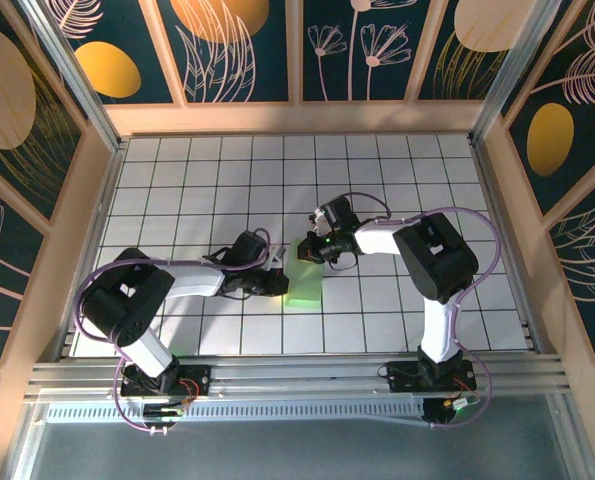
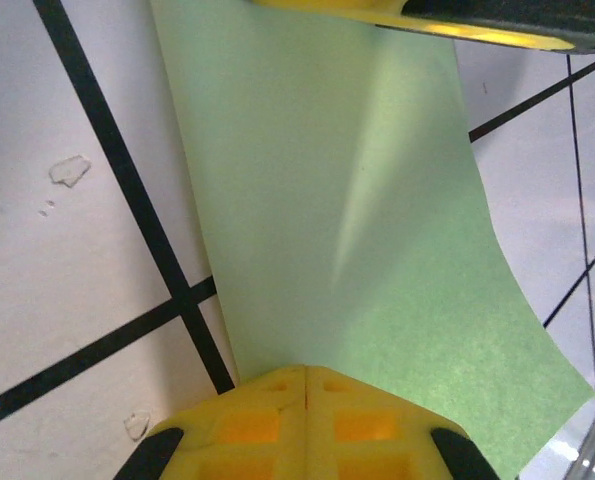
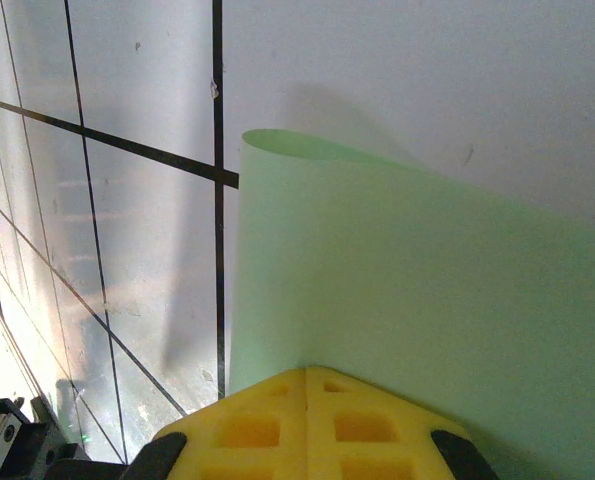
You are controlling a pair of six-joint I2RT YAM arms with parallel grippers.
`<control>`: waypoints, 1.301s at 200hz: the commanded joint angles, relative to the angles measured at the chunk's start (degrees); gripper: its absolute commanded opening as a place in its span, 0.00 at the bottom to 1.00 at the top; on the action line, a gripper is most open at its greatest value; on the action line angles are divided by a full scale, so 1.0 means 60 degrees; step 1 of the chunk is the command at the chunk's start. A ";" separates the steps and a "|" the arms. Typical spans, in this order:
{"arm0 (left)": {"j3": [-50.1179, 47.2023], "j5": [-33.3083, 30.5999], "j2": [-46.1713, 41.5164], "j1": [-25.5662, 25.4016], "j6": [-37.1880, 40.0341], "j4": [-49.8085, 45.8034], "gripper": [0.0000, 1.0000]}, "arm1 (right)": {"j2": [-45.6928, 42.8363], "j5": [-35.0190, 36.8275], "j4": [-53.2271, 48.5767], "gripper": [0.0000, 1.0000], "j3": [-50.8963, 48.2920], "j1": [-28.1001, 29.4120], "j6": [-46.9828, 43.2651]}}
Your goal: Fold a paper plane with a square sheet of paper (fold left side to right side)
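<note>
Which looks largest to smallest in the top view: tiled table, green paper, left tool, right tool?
1. tiled table
2. green paper
3. left tool and right tool: both smaller than the paper, too alike to rank.

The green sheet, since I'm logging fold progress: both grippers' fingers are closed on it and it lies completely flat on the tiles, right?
Not flat: the right wrist view shows the green sheet bent over in a rounded curl. The left gripper's fingers are shut above it, not closed on it; the right gripper has its fingers closed on it.
</note>
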 commanded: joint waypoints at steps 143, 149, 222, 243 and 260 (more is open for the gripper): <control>0.0910 0.1770 0.1460 0.0366 0.0033 0.0359 0.00 | 0.0471 0.1007 -0.0806 0.00 -0.0268 -0.0035 -0.0237; 0.0887 0.1739 0.1478 0.0352 0.0080 0.0307 0.00 | 0.0460 0.1015 -0.0803 0.00 -0.0265 -0.0035 -0.0237; 0.0539 0.1269 0.1532 -0.0057 0.0438 -0.0438 0.00 | 0.0457 0.1148 -0.0942 0.00 -0.0273 -0.0035 -0.0325; 0.0313 0.1213 0.1415 -0.0147 0.0439 -0.0583 0.00 | 0.0458 0.1162 -0.0942 0.00 -0.0266 -0.0037 -0.0325; 0.0160 0.1202 0.1281 -0.0241 0.0416 -0.0673 0.00 | 0.0459 0.1155 -0.0961 0.00 -0.0253 -0.0035 -0.0340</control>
